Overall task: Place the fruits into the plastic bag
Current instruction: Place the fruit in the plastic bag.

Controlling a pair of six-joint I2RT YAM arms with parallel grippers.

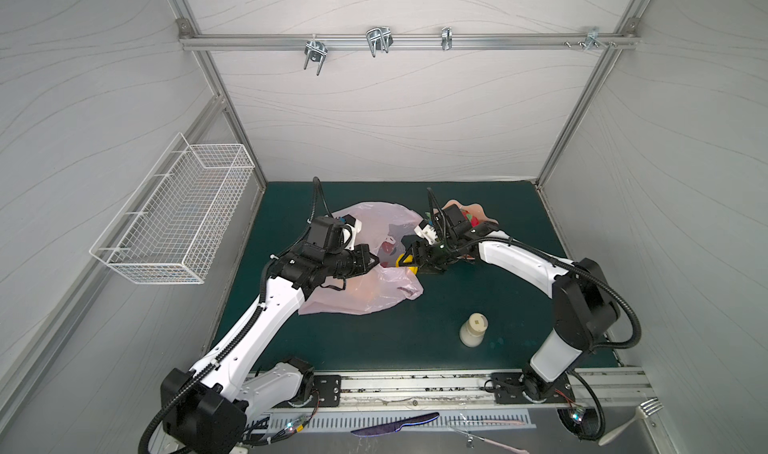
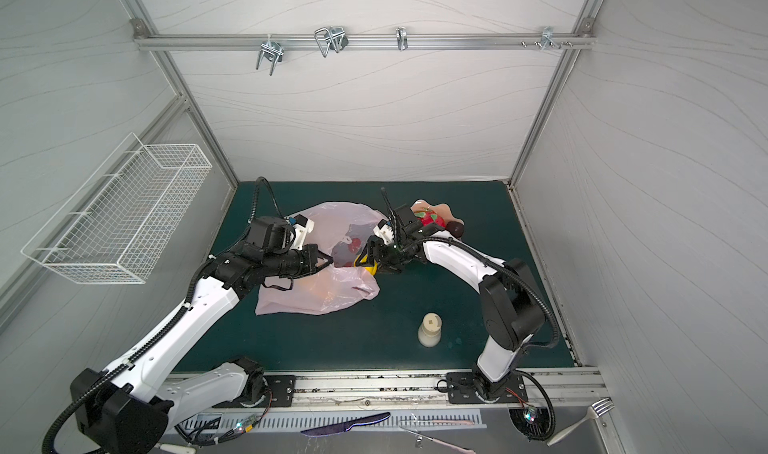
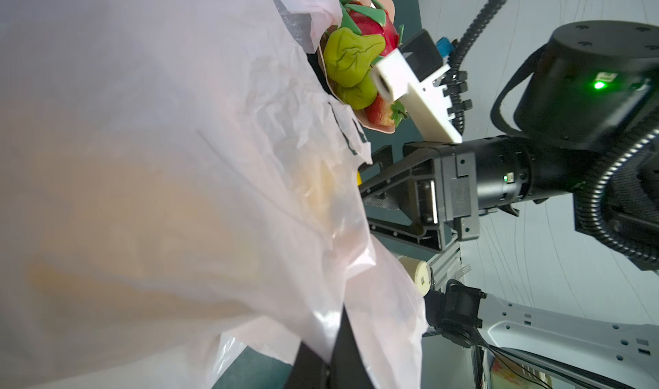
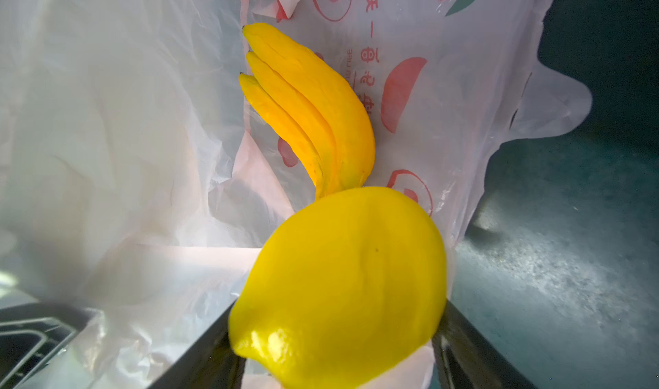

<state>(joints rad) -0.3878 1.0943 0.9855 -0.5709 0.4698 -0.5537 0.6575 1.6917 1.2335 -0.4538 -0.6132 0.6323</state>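
The pale-pink plastic bag point(image 1: 365, 294) point(image 2: 316, 294) lies crumpled on the green mat. My left gripper point(image 1: 376, 260) point(image 3: 335, 319) is shut on the plastic bag's edge point(image 3: 178, 155) and holds the mouth up. My right gripper point(image 1: 405, 258) point(image 4: 338, 303) is shut on a yellow lemon point(image 4: 338, 280) point(image 2: 368, 264) at the bag's mouth. Just past the lemon, a banana bunch point(image 4: 313, 112) rests inside against the printed wall. On the peach plate point(image 2: 446, 210) behind the right wrist lie a red dragon fruit point(image 3: 371, 27), green pears point(image 3: 349, 59), a strawberry point(image 3: 383, 114) and a dark brown round fruit point(image 2: 456, 228).
A cream bottle point(image 1: 473, 329) point(image 2: 430, 329) stands on the mat in front of the right arm. A white wire basket point(image 1: 174, 223) hangs on the left wall. A knife point(image 1: 395, 425) and a fork point(image 1: 636, 418) lie on the front ledge.
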